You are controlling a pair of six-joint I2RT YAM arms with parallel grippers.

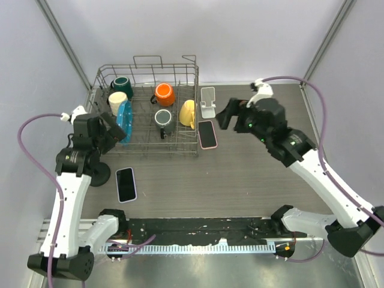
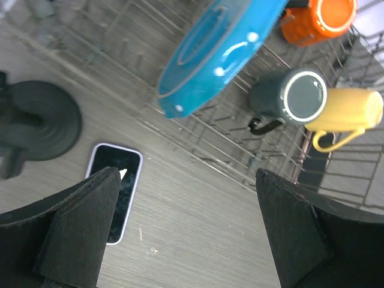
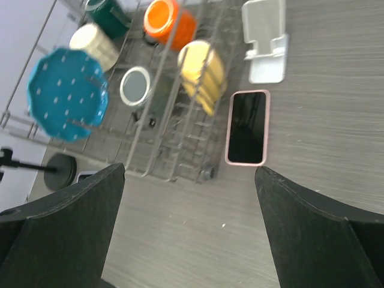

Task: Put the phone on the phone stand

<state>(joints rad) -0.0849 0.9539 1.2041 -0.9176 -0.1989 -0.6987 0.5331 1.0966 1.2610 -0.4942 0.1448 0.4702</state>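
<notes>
- The left gripper hangs above the table with its jaws spread wide, and we see nothing between them.
- A white-cased phone lies flat, screen up, below the finger at the left of the left wrist view. That fingertip hides part of the phone.
- Outward of the same finger stands a round black base. We cannot tell from these views what it belongs to.
- Ahead of the left jaws is the wire dish rack, with a blue plate standing on edge straight in front of the gap.
- Ahead of the other left finger, a dark mug and a yellow mug lie side by side in the rack, with an orange mug further on.
- The right gripper is also wide open and holds nothing.
- A pink-cased phone lies flat, screen up, ahead of the right jaws. It sits towards the finger at the right of the right wrist view and just beside the rack's side wall.
- The white phone stand sits just past the far end of that phone, with a narrow strip of table between them.
- Both phones lie on the table, and the white-cased one is well apart from the stand.
</notes>
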